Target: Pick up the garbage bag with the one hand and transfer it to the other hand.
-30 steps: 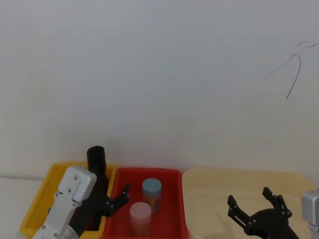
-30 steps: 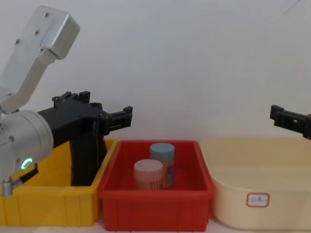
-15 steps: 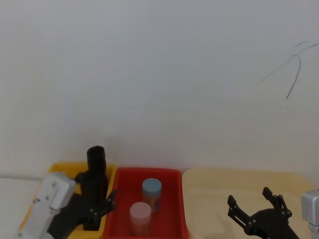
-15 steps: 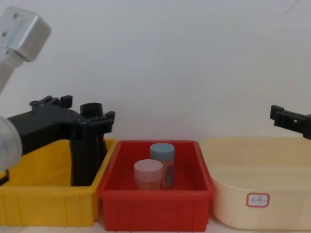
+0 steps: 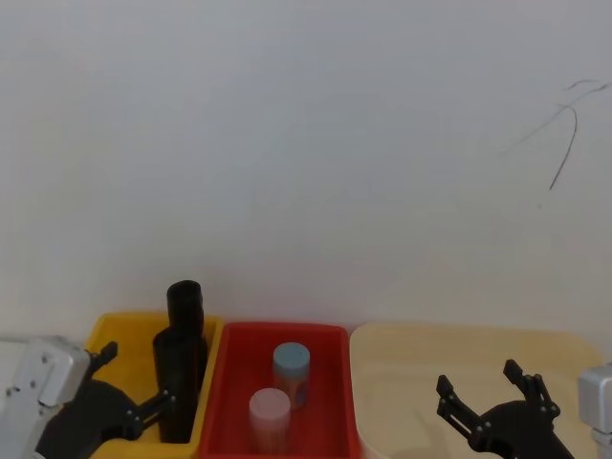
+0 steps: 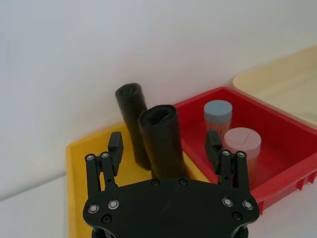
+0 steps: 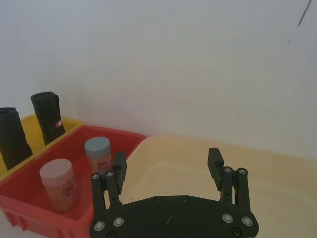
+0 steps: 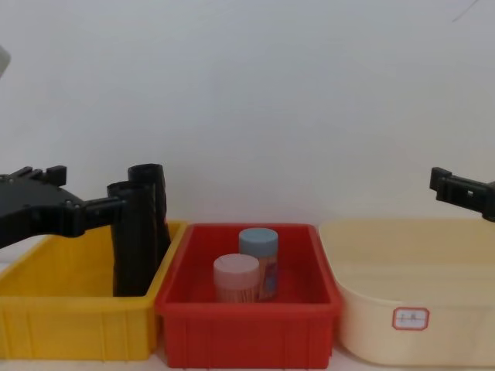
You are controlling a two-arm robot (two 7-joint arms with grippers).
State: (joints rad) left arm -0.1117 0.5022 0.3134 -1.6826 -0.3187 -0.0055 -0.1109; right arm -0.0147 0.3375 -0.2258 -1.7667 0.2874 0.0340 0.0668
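Note:
Two black rolls stand upright in the yellow bin [image 5: 107, 330]. The stout, nearer one is the garbage bag [image 5: 173, 378] [image 6: 162, 146] [image 8: 128, 247]; a slimmer, taller roll [image 5: 185, 301] [image 6: 130, 116] stands just behind it. My left gripper [image 5: 134, 382] [image 6: 164, 145] [image 8: 73, 191] hovers open over the yellow bin, level with the bag's upper part and on its near left side. One fingertip lies close against the bag's side; I cannot tell whether it touches. Over the cream tub [image 5: 459, 337], my right gripper [image 5: 478, 378] [image 7: 167, 159] [image 8: 445, 184] stands open and holds nothing.
A red bin [image 5: 325, 330] [image 8: 247, 328] sits between the yellow bin and the cream tub, holding a blue-lidded jar [image 5: 291, 363] and a pink-lidded jar [image 5: 269, 409]. A white wall rises close behind all three containers.
My left arm has drawn back and down to the left, off the red bin's edge, uncovering the nearer roll. The rolls and my right gripper have not moved.

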